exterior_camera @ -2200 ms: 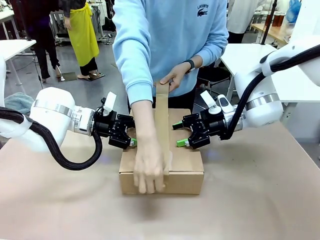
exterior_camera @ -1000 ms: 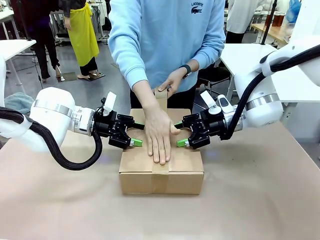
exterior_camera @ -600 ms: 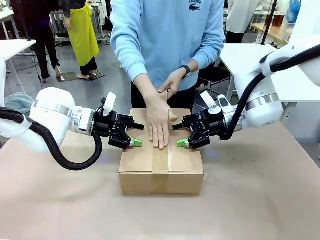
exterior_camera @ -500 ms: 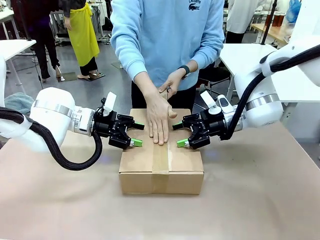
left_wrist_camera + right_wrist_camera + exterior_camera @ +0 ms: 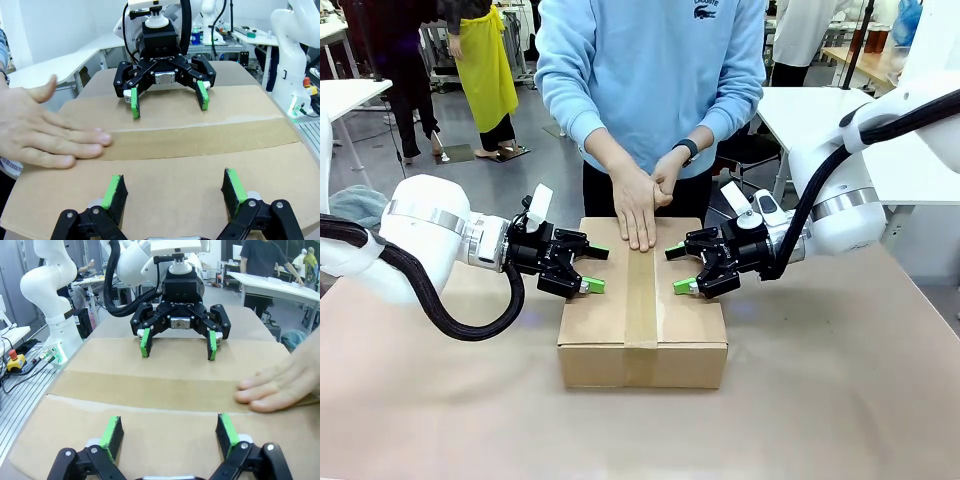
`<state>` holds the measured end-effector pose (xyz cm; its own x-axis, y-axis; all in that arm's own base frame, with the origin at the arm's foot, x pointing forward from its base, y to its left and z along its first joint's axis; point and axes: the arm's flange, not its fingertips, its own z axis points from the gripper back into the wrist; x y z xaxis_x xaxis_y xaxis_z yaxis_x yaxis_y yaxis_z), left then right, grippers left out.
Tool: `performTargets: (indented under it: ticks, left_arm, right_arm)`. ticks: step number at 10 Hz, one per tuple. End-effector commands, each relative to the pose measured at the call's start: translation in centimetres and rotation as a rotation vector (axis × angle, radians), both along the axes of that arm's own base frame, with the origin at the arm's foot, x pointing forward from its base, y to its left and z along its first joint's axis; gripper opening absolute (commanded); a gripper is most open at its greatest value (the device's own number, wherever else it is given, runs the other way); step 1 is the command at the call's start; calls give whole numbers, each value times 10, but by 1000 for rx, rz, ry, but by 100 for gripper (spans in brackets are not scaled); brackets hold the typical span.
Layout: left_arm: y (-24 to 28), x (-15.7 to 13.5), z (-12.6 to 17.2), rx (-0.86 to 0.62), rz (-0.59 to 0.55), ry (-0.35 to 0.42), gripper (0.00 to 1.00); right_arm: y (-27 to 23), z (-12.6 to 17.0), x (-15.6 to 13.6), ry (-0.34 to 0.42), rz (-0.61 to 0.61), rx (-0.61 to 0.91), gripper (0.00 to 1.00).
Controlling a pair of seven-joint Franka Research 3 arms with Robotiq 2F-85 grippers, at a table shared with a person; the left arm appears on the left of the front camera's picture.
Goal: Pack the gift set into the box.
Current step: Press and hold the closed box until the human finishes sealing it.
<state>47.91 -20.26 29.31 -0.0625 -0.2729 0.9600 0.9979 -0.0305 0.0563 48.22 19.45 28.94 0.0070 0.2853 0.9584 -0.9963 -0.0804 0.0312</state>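
The brown cardboard box (image 5: 642,320) sits closed in the middle of the table, a tan tape strip (image 5: 640,300) running along its centre seam. A person's hand (image 5: 635,205) presses flat on the tape at the box's far end. My left gripper (image 5: 591,268) stands open over the box's left flap, pads down near the cardboard. Opposite it, my right gripper (image 5: 677,268) stands open over the right flap. In the left wrist view the left gripper (image 5: 174,192) faces the right gripper (image 5: 167,102) across the tape. The gift set is hidden.
Brown paper covers the table (image 5: 840,400) around the box. The person (image 5: 655,80) stands close at the far edge. White tables (image 5: 800,110) stand behind at both sides, and another person in a yellow apron (image 5: 485,70) is farther back.
The person has pressed the tape down along the seam and slid the flat hand from the box's near edge back to its far end. Both grippers have stayed in place, open.
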Motion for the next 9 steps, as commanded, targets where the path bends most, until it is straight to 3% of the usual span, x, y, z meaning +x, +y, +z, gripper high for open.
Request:
performTargets:
  ticks: [1,9]
  left_arm:
    - [1,-2,-2,6,-10,1,100]
    - [1,-2,-2,6,-10,1,100]
  right_arm:
    - [0,-2,-1,-24,-8,15,100]
    - [0,-2,-1,-24,-8,15,100]
